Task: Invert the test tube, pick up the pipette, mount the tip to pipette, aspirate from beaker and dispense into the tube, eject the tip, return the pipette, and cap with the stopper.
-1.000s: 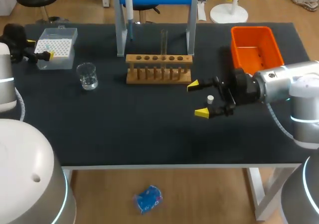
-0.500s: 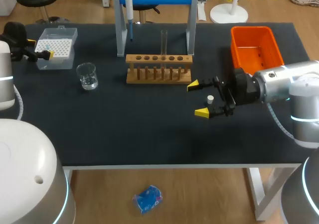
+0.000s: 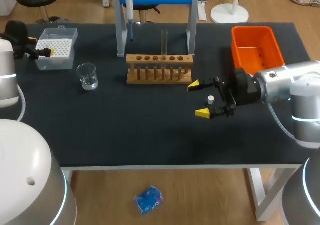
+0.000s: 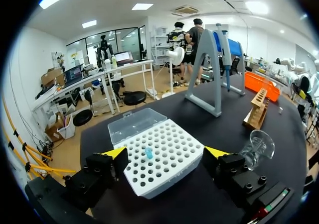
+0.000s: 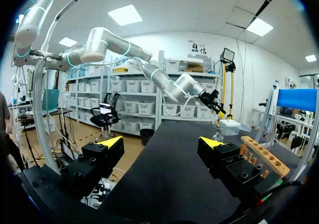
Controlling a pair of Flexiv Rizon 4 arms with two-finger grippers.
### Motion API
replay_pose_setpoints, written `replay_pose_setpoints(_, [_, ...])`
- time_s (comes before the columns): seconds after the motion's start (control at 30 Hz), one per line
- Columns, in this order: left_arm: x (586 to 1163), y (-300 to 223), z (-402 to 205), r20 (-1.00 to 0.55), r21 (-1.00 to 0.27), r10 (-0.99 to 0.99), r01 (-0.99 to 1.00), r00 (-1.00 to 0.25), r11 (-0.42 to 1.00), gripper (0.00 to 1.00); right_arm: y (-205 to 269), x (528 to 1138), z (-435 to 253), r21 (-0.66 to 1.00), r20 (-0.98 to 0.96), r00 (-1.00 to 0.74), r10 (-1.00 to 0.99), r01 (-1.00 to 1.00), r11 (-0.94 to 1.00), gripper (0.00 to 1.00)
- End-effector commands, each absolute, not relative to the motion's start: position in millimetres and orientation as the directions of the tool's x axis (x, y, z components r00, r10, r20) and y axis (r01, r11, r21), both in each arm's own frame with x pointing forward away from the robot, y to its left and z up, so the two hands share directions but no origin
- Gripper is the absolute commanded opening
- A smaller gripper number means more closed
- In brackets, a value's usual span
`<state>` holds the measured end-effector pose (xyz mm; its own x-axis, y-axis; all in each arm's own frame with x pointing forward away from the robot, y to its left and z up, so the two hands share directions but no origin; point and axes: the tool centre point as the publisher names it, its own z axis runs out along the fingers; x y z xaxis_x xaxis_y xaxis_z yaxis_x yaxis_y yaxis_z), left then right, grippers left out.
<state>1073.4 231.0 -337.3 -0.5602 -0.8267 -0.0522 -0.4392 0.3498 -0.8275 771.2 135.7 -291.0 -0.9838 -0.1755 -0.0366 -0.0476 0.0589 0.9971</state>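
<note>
Though barely, left claw (image 3: 45,51) farther back.

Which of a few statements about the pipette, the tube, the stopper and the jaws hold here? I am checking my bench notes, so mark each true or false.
1. The pipette hangs on its stand. True.
2. The test tube lies flat on the table. False: the test tube stands upright in the wooden rack.
3. The right arm's jaws are shut on the stopper. False: the jaws of the right arm are open, and the stopper sits between them with a gap on each side.
4. The left arm has its jaws at the tip box. True.
5. The beaker stands inside the orange bin. False: the beaker stands on the table near the tip box, far from the orange bin.
</note>
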Motion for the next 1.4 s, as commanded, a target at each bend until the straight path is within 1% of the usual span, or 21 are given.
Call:
replay_pose_setpoints(0.03, [1085.9, 231.5, -344.1, -0.045, -0.821, -0.825, -0.45, -0.564, 0.352, 0.75, 135.8, 770.5, -291.3, 0.997, -0.037, -0.984, -0.174, -0.048, 0.059, 1.0])
replay_pose_setpoints(0.07, [1087.3, 232.1, -345.0, -0.048, -0.82, -0.826, -0.45, -0.562, 0.354, 0.72, 135.8, 770.5, -291.3, 0.997, -0.037, -0.984, -0.174, -0.048, 0.059, 1.0])
replay_pose_setpoints(0.1, [1088.5, 232.7, -346.0, -0.045, -0.819, -0.827, -0.454, -0.56, 0.352, 0.72, 135.8, 770.5, -291.3, 0.997, -0.037, -0.984, -0.174, -0.048, 0.059, 1.0])
replay_pose_setpoints(0.13, [1089.6, 233.3, -347.0, -0.045, -0.818, -0.827, -0.455, -0.56, 0.352, 0.67, 135.8, 770.5, -291.3, 0.997, -0.037, -0.984, -0.174, -0.048, 0.059, 1.0])
replay_pose_setpoints(0.2, [1092.1, 233.9, -348.4, -0.023, -0.819, -0.826, -0.463, -0.563, 0.339, 0.69, 135.8, 770.5, -291.3, 0.997, -0.037, -0.984, -0.174, -0.048, 0.059, 1.0])
replay_pose_setpoints(0.3, [1095.5, 234.5, -350.3, -0.028, -0.815, -0.825, -0.465, -0.565, 0.346, 0.63, 135.8, 770.5, -291.3, 0.997, -0.037, -0.984, -0.174, -0.048, 0.059, 1.0])
replay_pose_setpoints(0.43, [1099.5, 235.2, -353.4, -0.028, -0.813, -0.823, -0.467, -0.567, 0.349, 0.65, 135.8, 770.5, -291.3, 0.997, -0.037, -0.984, -0.174, -0.048, 0.059, 1.0])
replay_pose_setpoints(0.63, [1104.2, 235.6, -355.1, -0.029, -0.813, -0.824, -0.467, -0.565, 0.349, 0.61, 135.8, 770.5, -291.3, 0.997, -0.037, -0.984, -0.174, -0.048, 0.059, 1.0])
replay_pose_setpoints(0.77, [1106.1, 235.5, -356.1, -0.03, -0.813, -0.824, -0.466, -0.566, 0.35, 0.52, 135.8, 770.5, -291.3, 0.997, -0.037, -0.984, -0.174, -0.048, 0.059, 1.0])
replay_pose_setpoints(0.87, [1107.1, 234.8, -356.9, -0.029, -0.812, -0.823, -0.467, -0.567, 0.35, 0.49, 135.8, 770.5, -291.3, 0.997, -0.037, -0.984, -0.174, -0.048, 0.059, 1.0])
replay_pose_setpoints(1.4, [1110.6, 234.1, -360.6, -0.034, -0.809, -0.824, -0.468, -0.566, 0.355, 0.47, 135.8, 770.5, -291.3, 0.997, -0.037, -0.984, -0.174, -0.048, 0.059, 1.0])
